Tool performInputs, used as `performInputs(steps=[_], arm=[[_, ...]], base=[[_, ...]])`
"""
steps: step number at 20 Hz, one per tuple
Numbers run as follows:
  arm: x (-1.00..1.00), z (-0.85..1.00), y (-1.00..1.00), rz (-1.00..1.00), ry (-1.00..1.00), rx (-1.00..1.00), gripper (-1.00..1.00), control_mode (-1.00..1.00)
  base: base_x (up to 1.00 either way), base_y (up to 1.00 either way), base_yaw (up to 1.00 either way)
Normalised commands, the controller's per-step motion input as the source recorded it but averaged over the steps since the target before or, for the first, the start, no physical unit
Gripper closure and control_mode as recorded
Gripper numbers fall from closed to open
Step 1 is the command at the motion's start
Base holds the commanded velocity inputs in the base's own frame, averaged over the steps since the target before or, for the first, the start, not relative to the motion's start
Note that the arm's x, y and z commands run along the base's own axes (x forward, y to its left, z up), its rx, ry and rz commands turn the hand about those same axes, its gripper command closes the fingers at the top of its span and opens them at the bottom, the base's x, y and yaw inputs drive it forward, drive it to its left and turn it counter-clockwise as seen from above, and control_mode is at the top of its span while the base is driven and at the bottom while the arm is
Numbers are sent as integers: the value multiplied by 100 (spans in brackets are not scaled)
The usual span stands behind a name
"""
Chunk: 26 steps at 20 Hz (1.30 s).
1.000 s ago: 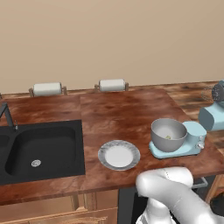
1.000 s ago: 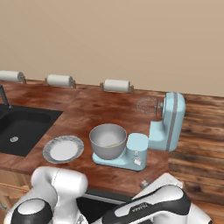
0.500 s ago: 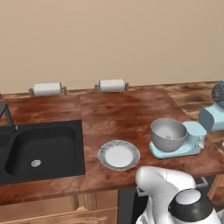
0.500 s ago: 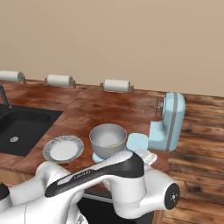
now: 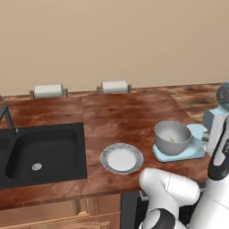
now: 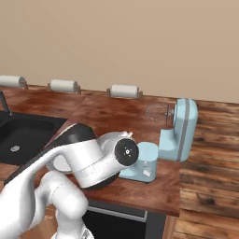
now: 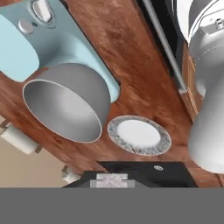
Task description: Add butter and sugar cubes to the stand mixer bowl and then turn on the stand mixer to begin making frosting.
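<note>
The light blue stand mixer stands at the right of the wooden counter with its head tilted up. Its grey metal bowl sits on the flat blue base. A small pale yellow piece, the butter by its colour, lies at the bowl's bottom. Any other sugar cubes are too small to make out. In the hand view I look along the counter at the bowl, the mixer's silver knob and the plate. My gripper is shut on a whitish, speckled piece, likely a sugar cube.
A grey-rimmed white plate lies bare between the bowl and the black sink. Three paper towel rolls rest along the back wall. My own arm hides the bowl and plate in the right base view.
My arm has swung up from low at the counter's front. It now crosses in front of the right base camera and rises at the right edge of the left base view.
</note>
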Motion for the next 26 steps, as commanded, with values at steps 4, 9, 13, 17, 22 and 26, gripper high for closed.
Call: performInputs(steps=[4, 9, 13, 17, 22, 26], arm=[[57, -10, 51, -1, 22, -17, 100, -100], [43, -26, 20, -8, 4, -8, 100, -100], [77, -20, 7, -5, 20, -7, 100, -100], [70, -7, 0, -1, 25, -2, 100, -100], [61, 0, -2, 0, 32, -3, 100, -100], [50, -14, -10, 0, 34, -1, 100, -100]], base=[[0, 0, 0], [0, 0, 0], [0, 0, 0], [0, 0, 0], [0, 0, 0], [0, 0, 0]])
